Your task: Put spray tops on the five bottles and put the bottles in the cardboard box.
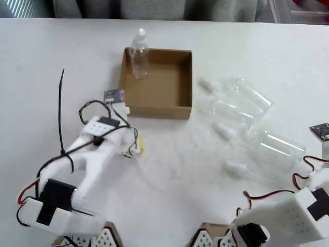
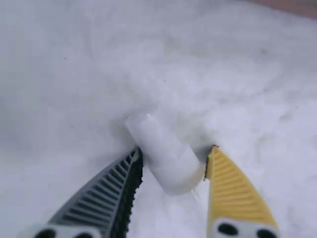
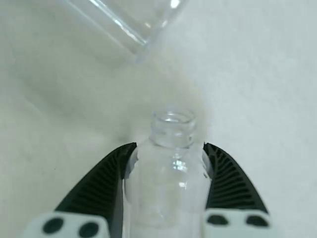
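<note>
On the white table [image 1: 257, 41], high view: left arm [image 1: 92, 159] at 8 o'clock of table centre, right arm [image 1: 288, 216] at 5 o'clock. Cardboard box [image 1: 159, 110] sits open at 12 o'clock. One capped bottle [image 1: 139, 59] stands upright in the box, in its 11 o'clock corner against the walls. Three loose bottles [image 1: 249, 92], clear and uncapped, lie on their sides at 3 o'clock, close together, just beside the box's 3 o'clock wall. Loose spray tops [image 1: 234, 167] lie among them, white.

Left wrist view: left gripper [image 2: 174, 151] is clamped on a white spray top [image 2: 163, 153], with grey and yellow fingers pressed to either side and the top low over the table.

Right wrist view: right gripper [image 3: 169, 146] grips an open bottle [image 3: 168, 183], black fingers tight on its shoulders. Its neck points away. Another bottle [image 3: 129, 20] lies on the table just beyond it.
</note>
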Tool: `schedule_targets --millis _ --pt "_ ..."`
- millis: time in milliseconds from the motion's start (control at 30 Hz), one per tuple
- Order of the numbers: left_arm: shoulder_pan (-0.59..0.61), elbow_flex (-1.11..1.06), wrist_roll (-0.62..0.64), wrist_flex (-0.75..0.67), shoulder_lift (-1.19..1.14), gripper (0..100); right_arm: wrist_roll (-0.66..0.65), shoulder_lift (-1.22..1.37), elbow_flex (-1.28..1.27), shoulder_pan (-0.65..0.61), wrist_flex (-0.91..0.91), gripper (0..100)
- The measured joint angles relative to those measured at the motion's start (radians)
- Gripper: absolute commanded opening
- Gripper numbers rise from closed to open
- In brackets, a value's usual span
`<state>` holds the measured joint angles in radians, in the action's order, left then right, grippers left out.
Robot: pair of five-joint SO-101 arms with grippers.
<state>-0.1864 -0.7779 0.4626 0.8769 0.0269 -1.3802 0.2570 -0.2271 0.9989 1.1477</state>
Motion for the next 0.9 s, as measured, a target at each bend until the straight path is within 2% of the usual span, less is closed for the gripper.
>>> schedule_targets --millis 33,100,267,467,600,833,900 --pt "0.000 0.006 0.002 -0.002 0.000 1 0.000 0.000 0.000 0.000 0.000 8.3" --pt "-0.002 0.012 0.000 -0.006 0.000 4 0.000 0.000 0.000 0.000 0.000 8.3" --pt "-0.014 0.014 -0.057 -0.017 0.000 2 0.000 0.000 0.000 0.000 0.000 8.3" --pt "-0.064 0.025 -0.189 0.115 0.049 3 0.000 0.000 -0.002 0.000 0.000 8.3" --pt "-0.064 -0.026 -0.269 0.135 0.176 4 0.000 0.000 -0.012 0.000 0.000 8.1" --pt "-0.064 -0.100 -0.281 0.120 0.262 24 0.000 0.000 -0.012 -0.002 0.000 8.1" --pt "-0.066 -0.100 -0.282 0.115 0.262 26 0.000 0.000 -0.012 -0.002 0.000 8.1"
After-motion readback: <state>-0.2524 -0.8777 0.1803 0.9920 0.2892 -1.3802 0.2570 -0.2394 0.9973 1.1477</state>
